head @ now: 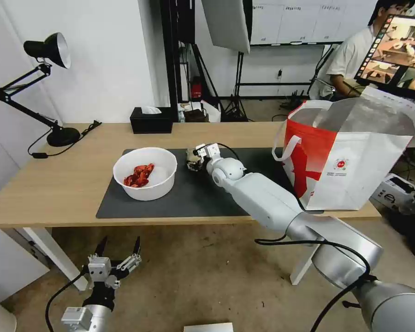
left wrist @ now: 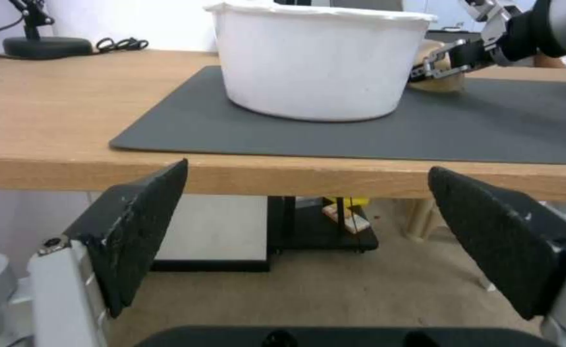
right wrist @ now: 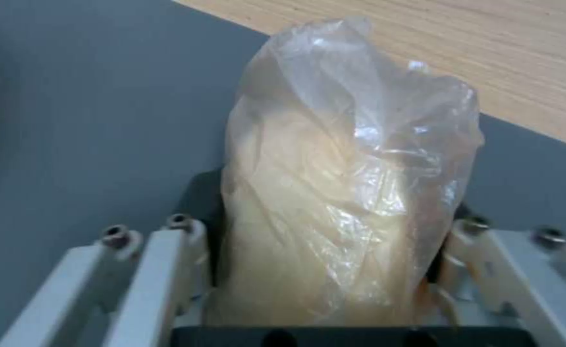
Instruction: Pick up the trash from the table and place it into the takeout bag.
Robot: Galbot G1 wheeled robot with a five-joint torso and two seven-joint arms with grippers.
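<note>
On the dark grey mat (head: 193, 196) of the light-wood table (head: 55, 184) lies trash. A white round bowl (head: 147, 190) holds red shells (head: 139, 175). To its right stands a small clear bag with a beige lump (head: 192, 160). My right gripper (head: 198, 154) is closing on that bag, which sits between its fingers in the right wrist view (right wrist: 334, 193). The white and red takeout bag (head: 350, 161) stands open at the table's right end. Below the table's front edge, my left gripper (head: 118, 249) hangs open, facing the bowl (left wrist: 315, 62).
A black desk lamp (head: 46, 50) stands at the table's back left with its cord trailing. Behind the mat sits a black tissue box (head: 151, 120). White table legs (head: 50, 249) and bare floor lie under the tabletop near my left arm.
</note>
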